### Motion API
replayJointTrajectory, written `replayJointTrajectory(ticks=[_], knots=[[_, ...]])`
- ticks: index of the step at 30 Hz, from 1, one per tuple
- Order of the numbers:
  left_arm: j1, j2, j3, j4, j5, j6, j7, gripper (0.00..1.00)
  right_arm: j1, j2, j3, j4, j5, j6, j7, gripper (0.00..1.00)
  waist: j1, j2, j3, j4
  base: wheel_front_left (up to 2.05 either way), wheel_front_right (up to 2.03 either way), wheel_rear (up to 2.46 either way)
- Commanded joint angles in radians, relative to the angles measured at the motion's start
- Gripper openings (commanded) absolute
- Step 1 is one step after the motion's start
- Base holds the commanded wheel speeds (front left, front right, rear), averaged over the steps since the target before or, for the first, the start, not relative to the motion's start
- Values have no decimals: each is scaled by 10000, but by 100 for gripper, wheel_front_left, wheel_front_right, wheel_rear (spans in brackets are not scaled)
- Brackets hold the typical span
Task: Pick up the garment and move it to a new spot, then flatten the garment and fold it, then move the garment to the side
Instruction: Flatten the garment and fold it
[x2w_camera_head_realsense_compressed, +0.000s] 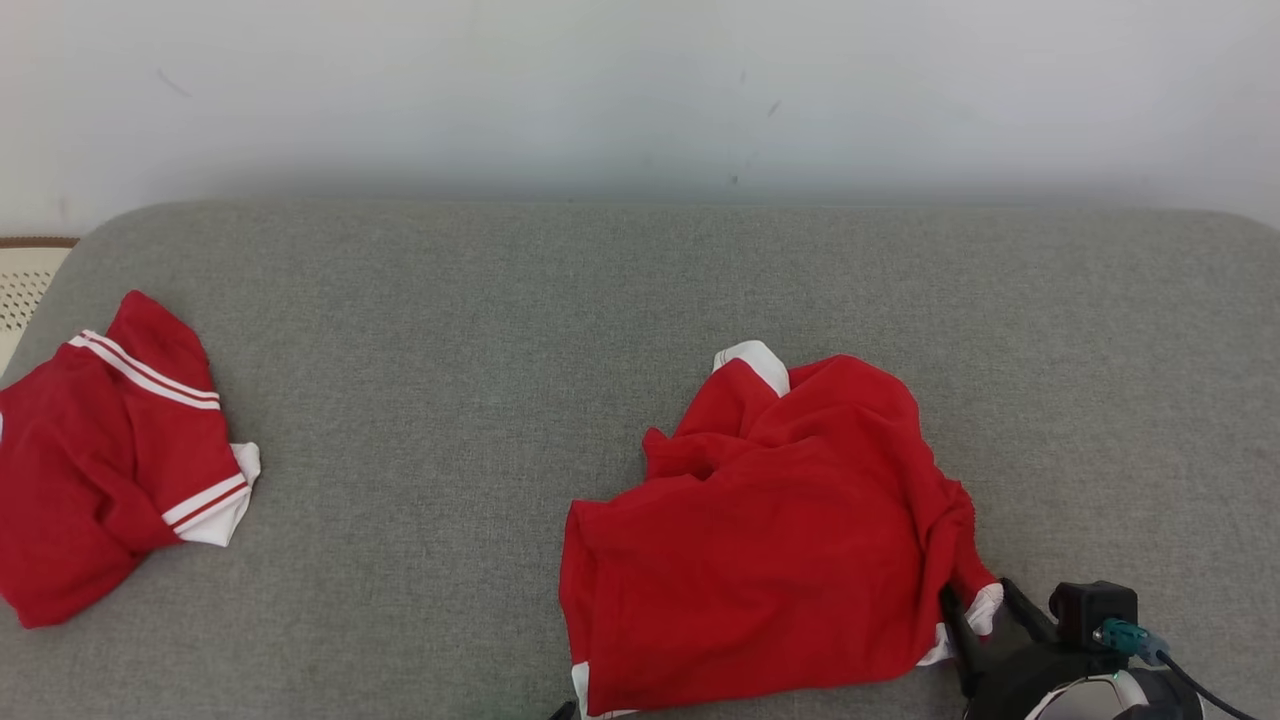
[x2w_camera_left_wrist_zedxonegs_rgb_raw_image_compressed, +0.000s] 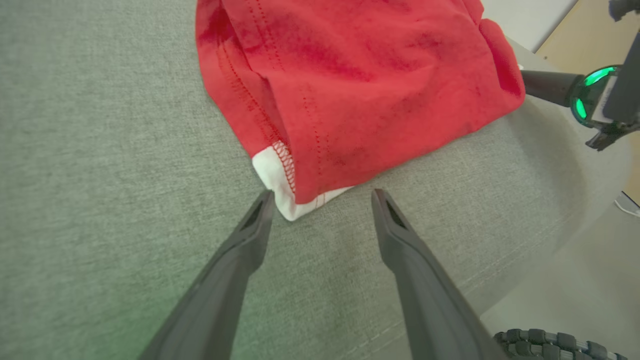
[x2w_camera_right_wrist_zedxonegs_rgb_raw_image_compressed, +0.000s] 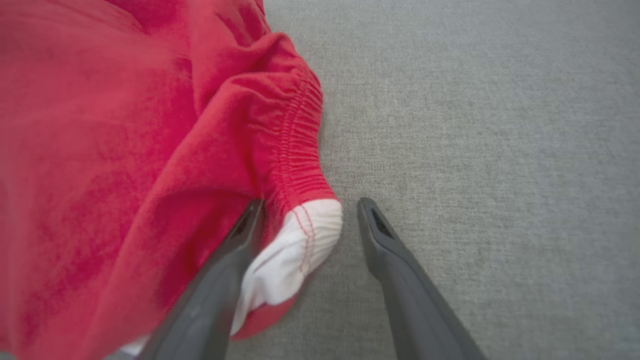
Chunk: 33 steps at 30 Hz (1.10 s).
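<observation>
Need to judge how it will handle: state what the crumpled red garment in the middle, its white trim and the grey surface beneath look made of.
Red garment: thin, matte cloth, likely a light sports fabric; it lies in limp folds with stitched seams. White trim: ribbed knit, probably stretchy. Grey surface: matte flecked woven upholstery, seemingly padded.

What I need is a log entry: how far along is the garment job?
Done: nothing evident; the red garment lies crumpled on the cushion. In hand: left gripper and right gripper, both open, poised at its white corners. Left: lifting, moving, flattening, folding, setting aside.
</observation>
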Motion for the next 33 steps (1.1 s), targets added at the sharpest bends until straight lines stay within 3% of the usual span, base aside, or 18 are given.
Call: replayJointTrajectory(ticks=[1, 2, 3, 4, 5, 20, 21, 22, 23, 33], knots=[[-121, 16, -64, 64, -88, -32, -28, 100, -30, 8, 125, 130, 85, -7, -16, 54, -2, 0, -14, -8, 0, 0, 0], [-175, 18, -144, 133, -107, -48, -28, 100, -60, 23, 209, 187, 154, -7, -68, 30, -2, 0, -27, -18, 0, 0, 0], [-206, 21, -200, 203, -142, -33, -28, 75, -82, 36, 292, 223, 226, -7, -104, 0, -2, 0, -51, -32, 0, 0, 0], [-267, 21, -248, 228, -98, -16, -28, 20, -109, 36, 358, 266, 304, -7, -141, 0, -2, 0, -74, -45, 0, 0, 0], [-329, 21, -260, 194, -147, 32, -28, 0, -165, -12, 473, 354, 414, -7, -219, 0, -2, 0, -112, -59, 0, 0, 0], [-77, 22, 3, 390, 27, 140, -28, 0, -316, -136, 966, 520, 1119, -7, -655, 0, -2, 0, -373, 21, 0, 0, 0], [-84, 20, 13, 411, 2, 118, -28, 35, -334, -155, 970, 564, 1107, -7, -671, 50, -2, 0, -384, 26, 0, 0, 0], [-90, 19, 12, 421, -13, 95, -28, 80, -345, -158, 980, 605, 1105, -7, -685, 100, -2, 0, -389, 29, 0, 0, 0], [-86, 19, 11, 425, -23, 80, -28, 100, -338, -137, 984, 647, 1140, -7, -698, 100, -2, 0, -394, 29, 0, 0, 0], [86, 23, 24, 324, 219, 23, -27, 100, -34, -449, 1081, 154, 1133, -7, -782, 100, -2, 0, -292, -85, 0, 0, 0]])
